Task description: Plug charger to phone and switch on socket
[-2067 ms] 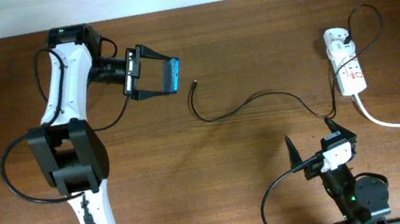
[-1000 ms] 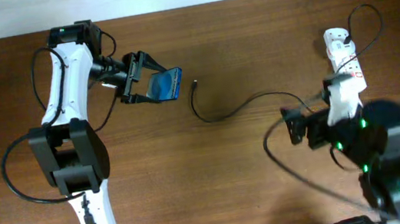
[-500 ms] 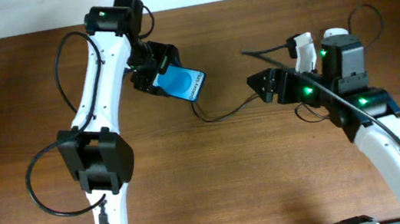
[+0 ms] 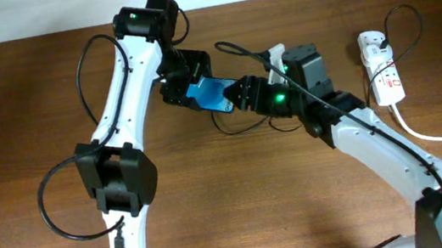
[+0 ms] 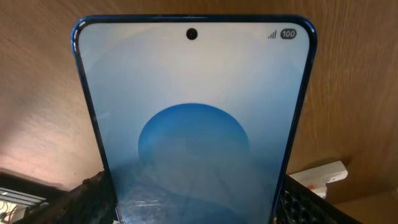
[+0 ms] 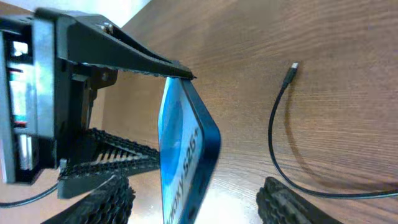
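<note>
My left gripper [image 4: 186, 84] is shut on the phone [image 4: 210, 95] and holds it tilted above the table centre. The phone's blue screen fills the left wrist view [image 5: 193, 112], with my left fingers [image 5: 196, 214] on its lower sides. My right gripper [image 4: 240, 97] is open, one finger on each side of the phone's free end [image 6: 183, 155]; in the right wrist view the jaws [image 6: 198, 202] do not touch it. The charger's connector tip [image 6: 293, 67] and thin black cable [image 4: 228, 129] lie on the table just beyond and below the phone. The white socket [image 4: 381, 68] lies at the far right.
A thick white cord [image 4: 437, 137] runs from the socket off the right edge. A black cable loop [image 4: 406, 18] lies beside the socket's far end. Both arms crowd the table's middle, and the table's far edge runs just behind them.
My left arm has carried the phone rightward to the table centre. My right arm has swung from the front right across to the phone, its open jaws now astride the phone's end.
</note>
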Robot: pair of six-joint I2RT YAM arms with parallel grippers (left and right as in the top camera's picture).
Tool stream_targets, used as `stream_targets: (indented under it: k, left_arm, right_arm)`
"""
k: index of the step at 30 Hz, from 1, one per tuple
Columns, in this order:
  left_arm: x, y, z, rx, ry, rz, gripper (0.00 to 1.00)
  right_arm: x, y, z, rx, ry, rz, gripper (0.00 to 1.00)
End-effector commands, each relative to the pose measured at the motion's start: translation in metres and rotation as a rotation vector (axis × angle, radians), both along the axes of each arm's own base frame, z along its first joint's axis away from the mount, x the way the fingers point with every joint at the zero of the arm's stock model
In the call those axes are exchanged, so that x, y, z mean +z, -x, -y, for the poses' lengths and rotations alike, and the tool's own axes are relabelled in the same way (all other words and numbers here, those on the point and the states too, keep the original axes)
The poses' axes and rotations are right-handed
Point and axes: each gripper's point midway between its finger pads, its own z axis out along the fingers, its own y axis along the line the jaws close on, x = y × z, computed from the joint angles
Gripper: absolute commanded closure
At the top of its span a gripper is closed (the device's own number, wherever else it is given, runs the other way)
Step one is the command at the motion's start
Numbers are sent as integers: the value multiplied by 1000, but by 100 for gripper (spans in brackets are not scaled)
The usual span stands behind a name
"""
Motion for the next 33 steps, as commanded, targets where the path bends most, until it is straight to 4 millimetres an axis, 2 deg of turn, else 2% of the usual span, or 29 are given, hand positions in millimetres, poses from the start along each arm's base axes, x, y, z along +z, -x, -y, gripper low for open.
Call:
stream_targets:
  k: [1,5,9,15,20,23,29,33]
  left_arm:
    - [11,7,20,-29,27,18,100]
    - [11,12,29,-51,27,18,100]
    - [11,12,31,-54,28,17,100]
    - [11,12,31,-54,28,18,100]
    - [11,12,31,-54,28,17,100]
    - [11,12,31,-54,28,17,100]
    - [11,12,30,-53,27,17,100]
    - [11,12,29,-51,27,18,97]
  right_arm:
    - [0,-7,-11,-4,8,27,37]
    - [-10,-11,-20,-13,11,20,39]
    - [-18,-11,-22,-16,13,0,49]
    - [-18,-11,-22,-18,11,-2,61]
    - [-18,-11,-22,-26,1,-15,78]
    - [-18,-10,-23,-21,-3,-17,96]
    - [-18,-12,-19,-30,-2,-21,96]
    - [-18,-18,6,-80,3,-46,96]
